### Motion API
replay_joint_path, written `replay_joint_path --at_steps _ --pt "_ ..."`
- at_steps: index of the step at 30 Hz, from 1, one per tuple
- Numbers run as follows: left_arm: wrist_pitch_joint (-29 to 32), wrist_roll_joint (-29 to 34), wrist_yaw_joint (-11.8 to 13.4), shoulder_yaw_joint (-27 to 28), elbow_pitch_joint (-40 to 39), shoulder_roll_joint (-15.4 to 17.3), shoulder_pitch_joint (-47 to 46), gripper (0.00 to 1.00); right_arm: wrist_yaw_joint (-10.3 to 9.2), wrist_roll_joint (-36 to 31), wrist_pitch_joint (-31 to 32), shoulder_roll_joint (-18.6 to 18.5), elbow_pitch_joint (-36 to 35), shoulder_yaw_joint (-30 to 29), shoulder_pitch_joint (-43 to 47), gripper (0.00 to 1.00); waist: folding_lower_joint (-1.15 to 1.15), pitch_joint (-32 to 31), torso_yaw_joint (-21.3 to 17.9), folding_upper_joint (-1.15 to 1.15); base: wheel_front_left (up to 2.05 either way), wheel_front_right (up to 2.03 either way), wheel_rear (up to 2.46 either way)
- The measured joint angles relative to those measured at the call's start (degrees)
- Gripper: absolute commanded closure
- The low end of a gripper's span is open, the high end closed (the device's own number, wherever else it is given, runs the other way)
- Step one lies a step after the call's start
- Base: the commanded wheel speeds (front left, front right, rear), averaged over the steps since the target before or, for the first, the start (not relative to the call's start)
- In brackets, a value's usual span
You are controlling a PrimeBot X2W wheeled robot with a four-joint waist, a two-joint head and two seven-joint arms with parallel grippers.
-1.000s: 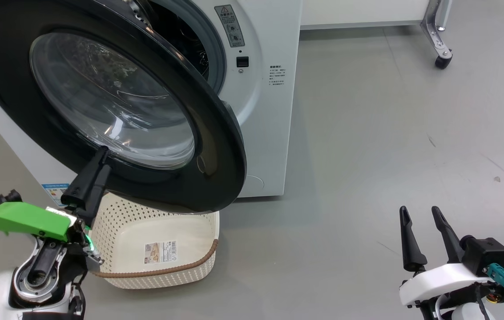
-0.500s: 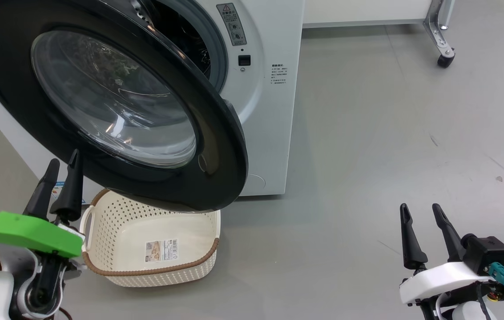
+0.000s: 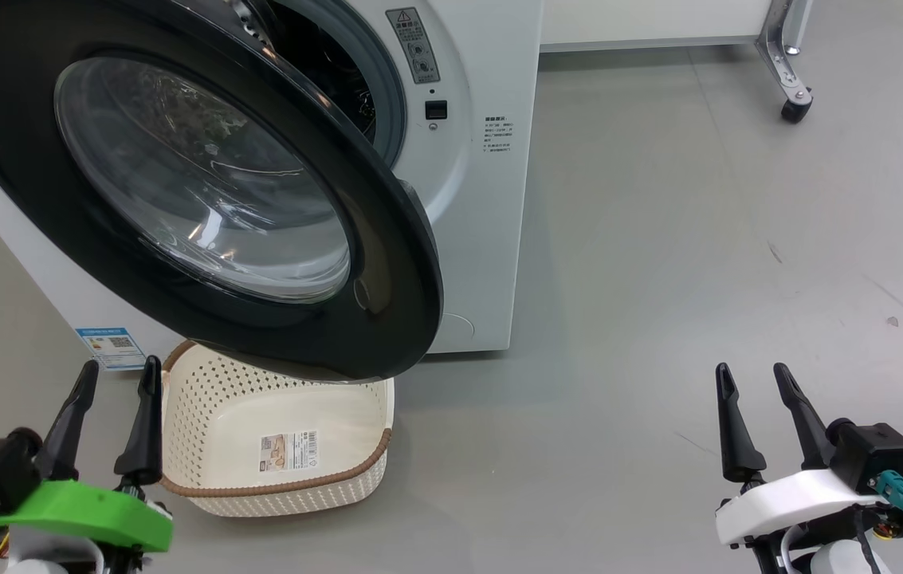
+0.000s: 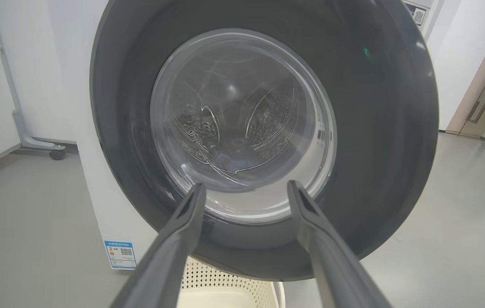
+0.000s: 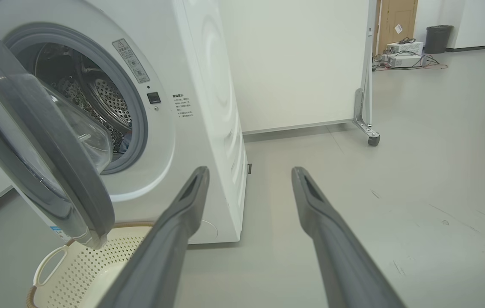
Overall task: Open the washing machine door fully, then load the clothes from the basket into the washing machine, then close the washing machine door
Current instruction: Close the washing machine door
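Observation:
The white washing machine [image 3: 483, 199] stands with its door [image 3: 387, 263] swung partway out, the black ring and glass bowl hanging over the basket [image 3: 204, 414]. The cream basket holds nothing but its label. Through the glass, low in the steel drum, a blurred blue patch [image 4: 233, 161] shows, which looks like the clothes. My left gripper [image 3: 120, 371] is open at the lower left, beside the basket and apart from the door. In the left wrist view that gripper [image 4: 246, 185] points at the glass. My right gripper [image 3: 751, 372] is open and empty over bare floor, well right of the machine.
A blue QR sticker [image 3: 112, 347] sits low on the machine's front. A white panel on a wheeled metal leg [image 3: 790, 96] stands behind to the right. Grey floor stretches wide on the right. Boxes and a dark bin [image 5: 439, 38] lie far back.
My left gripper has come off the door's lower ring, turned its fingers upward and dropped to the lower left beside the basket. The door and the right arm have stayed put.

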Motion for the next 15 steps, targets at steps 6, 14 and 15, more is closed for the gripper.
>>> replay_joint_path --at_steps 6,14,15 --pt "-3.67 5.3 0.1 -0.24 3.78 0.08 1.47 0.0 0.0 -0.01 0.0 0.01 -0.04 0.01 0.09 0.0 0.0 -0.14 0.01 0.0 0.0 0.0 0.0" --pt "-3.68 12.09 3.64 -0.31 5.97 -0.8 2.04 0.0 0.0 -0.07 0.0 0.02 -0.57 0.03 0.27 0.0 0.0 -0.23 -0.07 0.0 0.0 0.0 0.0" --pt "-3.68 12.87 3.82 -0.32 6.04 -0.83 2.04 0.0 0.01 -0.11 0.0 0.02 -0.58 0.03 0.3 0.0 0.0 -0.23 -0.09 0.0 0.0 0.0 0.0"
